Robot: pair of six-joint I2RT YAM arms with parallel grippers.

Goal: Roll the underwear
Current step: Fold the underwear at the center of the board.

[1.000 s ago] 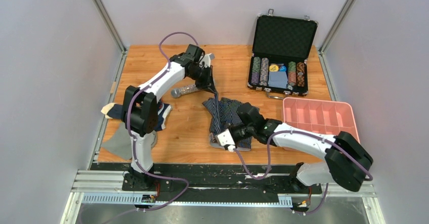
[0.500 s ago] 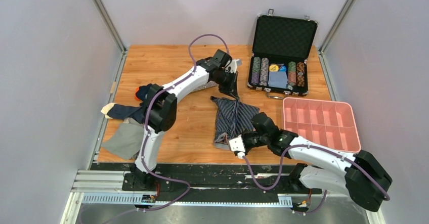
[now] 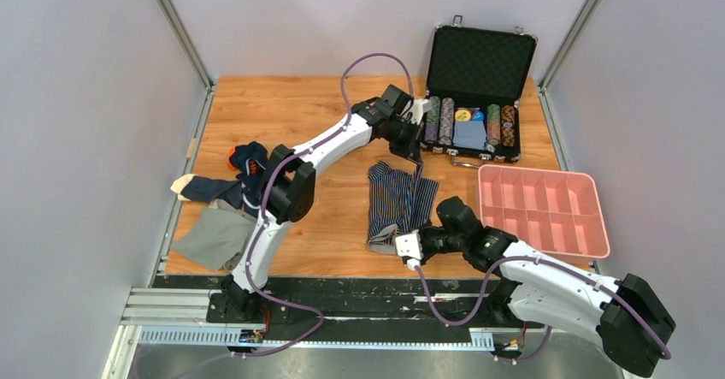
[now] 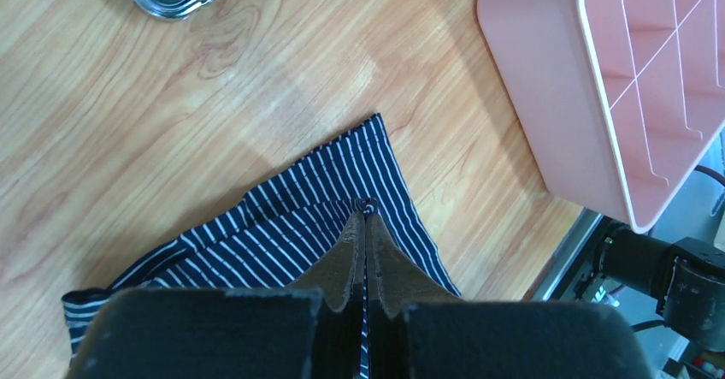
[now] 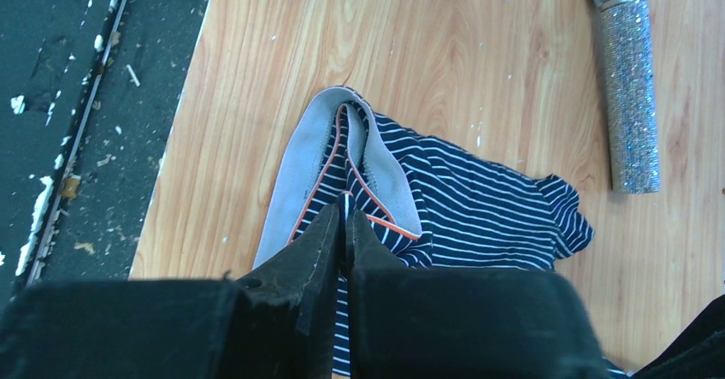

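Note:
The striped navy underwear lies stretched lengthwise on the wooden table between both grippers. My left gripper is shut on its far leg hem, and the left wrist view shows the closed tips pinching striped cloth. My right gripper is shut on the near end beside the grey, orange-trimmed waistband, with a fold of fabric between the tips. The plain navy underwear with an orange patch sits bunched at the table's left edge.
An open black case of poker chips stands at the back right, close to my left gripper. A pink divided tray lies on the right. A flat grey cloth is at the front left. A glittery microphone lies beyond the striped pair.
Both arms have carried the striped underwear to the right. The left gripper swung from the back centre-left toward the chip case, and the right gripper shifted right along the front edge. Both grips held.

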